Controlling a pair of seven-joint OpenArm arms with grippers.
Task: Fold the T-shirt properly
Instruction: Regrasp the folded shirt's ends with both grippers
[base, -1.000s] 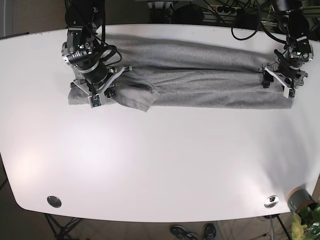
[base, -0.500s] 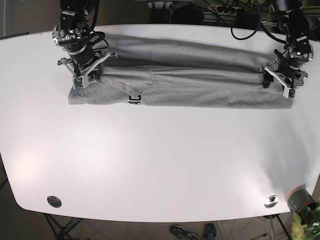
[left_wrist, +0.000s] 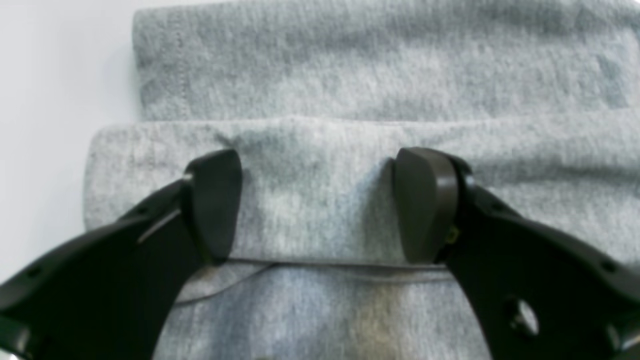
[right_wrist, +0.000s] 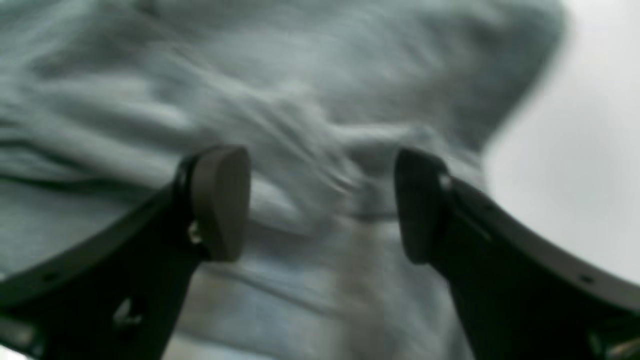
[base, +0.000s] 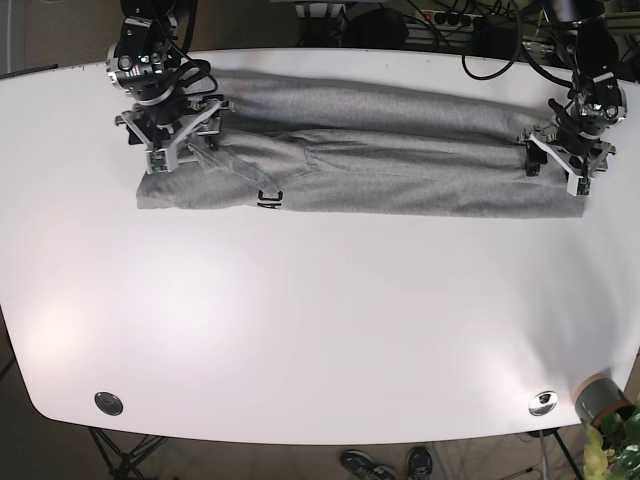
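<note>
Nearest the camera in the base view it's all bare white surface (base: 320, 330), running back to the T-shirt (base: 400, 165), which lies across the far part of it as a long, narrow grey band, folded lengthwise. A small black mark shows on the shirt's near edge, left of centre. Now to the ends of that band. At the base view's right end sits the left gripper (base: 568, 152), right on top of the fabric near the shirt's end. From the left wrist view, the left gripper (left_wrist: 320, 205) has its fingers spread wide apart, tips down against a folded layer of grey cloth, with a fold edge running across between them; nothing is pinched. Bare surface (left_wrist: 45, 100) shows just past the shirt's end on that view's left. Over at the base view's left end, the right gripper (base: 170, 130) is over the end of the shirt, where the cloth is rumpled. In the right wrist view, which is blurred, the right gripper (right_wrist: 320, 200) is also spread open, wrinkled grey fabric between and beyond the fingers, gripping nothing.
</note>
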